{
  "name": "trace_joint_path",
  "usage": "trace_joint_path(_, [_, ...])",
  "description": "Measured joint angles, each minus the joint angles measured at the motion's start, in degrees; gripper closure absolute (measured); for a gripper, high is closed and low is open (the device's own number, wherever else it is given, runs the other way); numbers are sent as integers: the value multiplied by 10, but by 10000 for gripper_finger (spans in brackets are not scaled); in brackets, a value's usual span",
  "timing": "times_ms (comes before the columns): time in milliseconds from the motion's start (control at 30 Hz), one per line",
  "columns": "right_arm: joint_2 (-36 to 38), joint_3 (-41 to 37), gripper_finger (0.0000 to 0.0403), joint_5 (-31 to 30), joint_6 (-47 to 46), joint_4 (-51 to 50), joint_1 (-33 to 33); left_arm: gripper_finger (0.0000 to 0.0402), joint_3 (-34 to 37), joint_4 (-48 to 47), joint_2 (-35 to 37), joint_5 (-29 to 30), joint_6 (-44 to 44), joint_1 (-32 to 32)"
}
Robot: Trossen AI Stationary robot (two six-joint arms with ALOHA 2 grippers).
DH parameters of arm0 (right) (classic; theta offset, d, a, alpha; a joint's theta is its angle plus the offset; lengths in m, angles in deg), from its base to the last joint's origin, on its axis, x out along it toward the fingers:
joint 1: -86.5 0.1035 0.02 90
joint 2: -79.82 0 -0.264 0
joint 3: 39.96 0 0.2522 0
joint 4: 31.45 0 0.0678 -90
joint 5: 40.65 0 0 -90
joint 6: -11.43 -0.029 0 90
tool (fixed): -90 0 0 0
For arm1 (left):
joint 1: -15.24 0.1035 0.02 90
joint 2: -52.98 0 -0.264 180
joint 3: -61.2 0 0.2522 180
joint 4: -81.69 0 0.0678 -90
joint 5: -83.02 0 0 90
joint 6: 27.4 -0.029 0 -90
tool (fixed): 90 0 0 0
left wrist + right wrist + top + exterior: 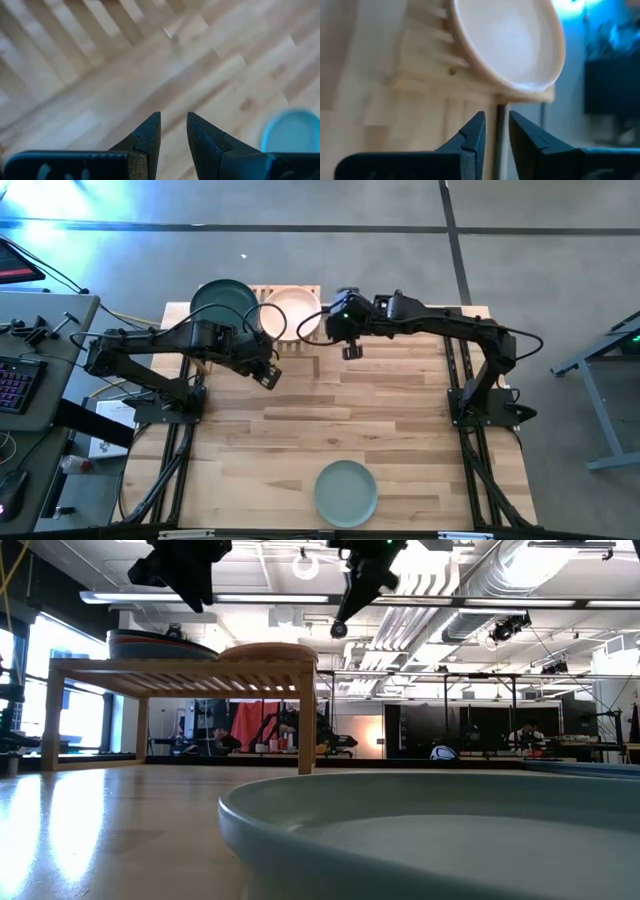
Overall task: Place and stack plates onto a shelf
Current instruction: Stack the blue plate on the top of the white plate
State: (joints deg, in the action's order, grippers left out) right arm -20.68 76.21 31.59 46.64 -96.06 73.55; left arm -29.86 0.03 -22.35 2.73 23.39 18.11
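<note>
Sage green plate fills the low view's foreground, lying at bottom centre of the tabletop. Wooden shelf, top centre, carries a dark teal plate and beige plate. Left gripper and right gripper hover nearby, fingers slightly parted, grasping nothing.

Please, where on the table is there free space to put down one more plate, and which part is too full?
The wooden table is bare across its middle, between the shelf and the sage green plate, and also on both sides of that plate. The far edge is crowded: dark teal plate, beige plate, left gripper and right gripper.
</note>
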Motion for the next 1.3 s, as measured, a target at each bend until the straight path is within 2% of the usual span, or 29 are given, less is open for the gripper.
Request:
trace_joint_path(133, [17, 0, 340, 3, -132, -48, 16, 316, 0, -1, 0, -41, -28, -24])
trace_joint_path(200, [21, 0, 340, 23, -210, -70, 25, 316, 0, -1, 0, -53, -41, -35])
trace_joint_path(400, [23, -1, 340, 165, -433, -137, 60, 316, 0, -1, 0, -62, -70, -57])
trace_joint_path(533, [23, -23, 340, 214, -529, -146, 108, 316, 0, -1, 0, -62, -84, -70])
trace_joint_path(833, [23, -97, 340, 210, -658, -104, 241, 316, 0, 1, 0, -62, -106, -99])
trace_joint_path(1067, [23, -178, 340, 201, -769, 6, 326, 316, 0, 6, 0, -55, -106, -110])
trace_joint_path(1300, [23, -253, 340, 199, -840, 89, 379, 316, 0, 5, 0, -36, -105, -124])
